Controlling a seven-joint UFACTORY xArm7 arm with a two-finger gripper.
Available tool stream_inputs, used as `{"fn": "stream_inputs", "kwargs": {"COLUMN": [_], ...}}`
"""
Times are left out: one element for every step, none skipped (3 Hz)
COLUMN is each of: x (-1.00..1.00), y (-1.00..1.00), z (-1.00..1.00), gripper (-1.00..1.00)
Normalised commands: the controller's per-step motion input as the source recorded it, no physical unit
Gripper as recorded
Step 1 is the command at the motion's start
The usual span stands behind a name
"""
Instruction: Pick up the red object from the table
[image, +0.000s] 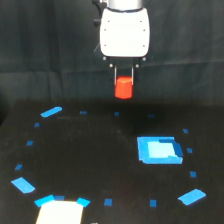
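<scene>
Near edge: pale block (59, 212), blue tape marks, then blue square patch (159, 150) on the table (90, 150). Farther back — gripper (124, 80) clamped around the red object (123, 88), seemingly lifted clear; pick looks done.

Table (90, 150): matte black, dotted with small blue tape marks (108, 202) set roughly in a ring. Larger bright blue square patch (159, 149), paler at its centre. Red object (123, 88): plain red-orange, no pattern. Gripper (124, 75): dark fingers under a white housing (124, 32). Backdrop curtain (40, 50): dark grey-black. White block (59, 212) at bottom edge, blue-trimmed.
</scene>
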Motion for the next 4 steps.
{"fn": "stream_inputs", "kwargs": {"x": [-0.01, -0.19, -0.11, -0.02], "y": [0.04, -0.59, -0.45, -0.27], "z": [0.2, 0.27, 0.44, 0.29], "gripper": [-1.0, -1.0, -1.0, -1.0]}}
